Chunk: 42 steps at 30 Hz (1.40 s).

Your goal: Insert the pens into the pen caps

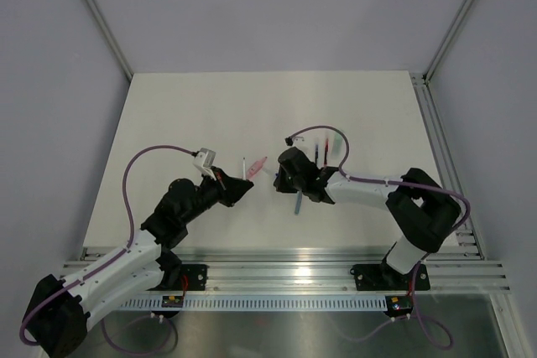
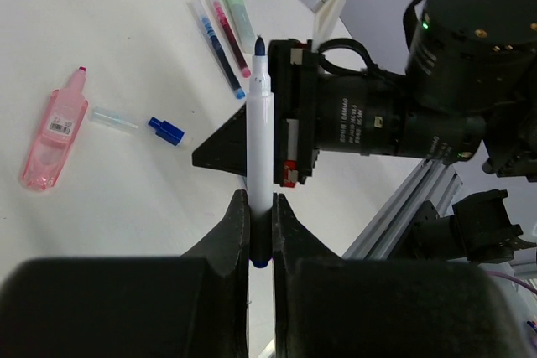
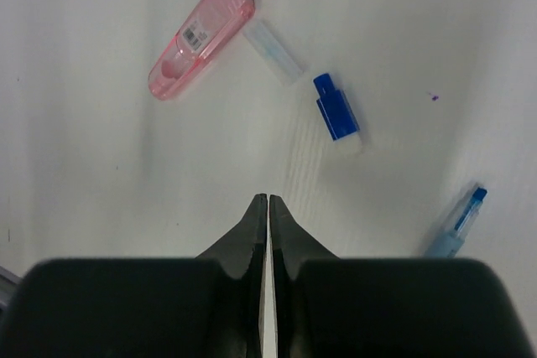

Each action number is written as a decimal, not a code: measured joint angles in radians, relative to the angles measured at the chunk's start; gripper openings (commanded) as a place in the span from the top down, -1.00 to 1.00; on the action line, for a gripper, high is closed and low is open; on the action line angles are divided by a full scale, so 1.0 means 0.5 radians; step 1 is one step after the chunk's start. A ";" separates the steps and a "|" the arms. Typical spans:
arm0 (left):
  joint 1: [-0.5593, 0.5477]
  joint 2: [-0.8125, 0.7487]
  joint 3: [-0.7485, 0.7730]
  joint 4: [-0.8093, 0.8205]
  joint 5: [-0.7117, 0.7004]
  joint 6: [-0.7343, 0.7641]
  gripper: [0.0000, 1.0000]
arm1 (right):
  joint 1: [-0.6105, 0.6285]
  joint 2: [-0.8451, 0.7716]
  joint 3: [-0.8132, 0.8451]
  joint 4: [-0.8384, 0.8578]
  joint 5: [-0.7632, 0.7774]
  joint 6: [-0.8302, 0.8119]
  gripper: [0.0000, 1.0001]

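Note:
My left gripper [image 2: 259,205] is shut on a white pen [image 2: 258,115] with a dark blue tip and holds it upright above the table; it also shows in the top view [image 1: 244,167]. My right gripper [image 3: 268,200] is shut and empty above the table, close to the right of that pen [image 2: 205,158]. A small dark blue cap [image 3: 336,106] and a clear cap [image 3: 275,50] lie below it. A pale pink translucent piece [image 3: 205,27] with a label lies beside them. A light blue pen [image 3: 457,222] lies at the right.
A blue pen [image 2: 216,48], a red pen [image 2: 228,27] and a mint green piece [image 2: 239,7] lie side by side further back. The aluminium rail [image 1: 294,257] runs along the table's near edge. Grey walls stand round the table.

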 measured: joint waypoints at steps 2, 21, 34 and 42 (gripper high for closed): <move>0.000 0.001 0.000 0.000 0.001 0.000 1.00 | -0.028 0.079 0.076 -0.018 -0.014 -0.005 0.85; 0.000 0.004 0.000 0.001 0.008 0.000 1.00 | -0.262 0.280 0.139 -0.077 -0.047 -0.035 0.56; 0.000 0.028 0.000 0.002 0.011 0.000 1.00 | -0.314 0.371 0.246 0.001 -0.050 -0.093 0.25; 0.000 0.028 0.000 0.002 0.012 -0.001 1.00 | -0.314 0.357 0.249 -0.115 -0.051 -0.095 0.17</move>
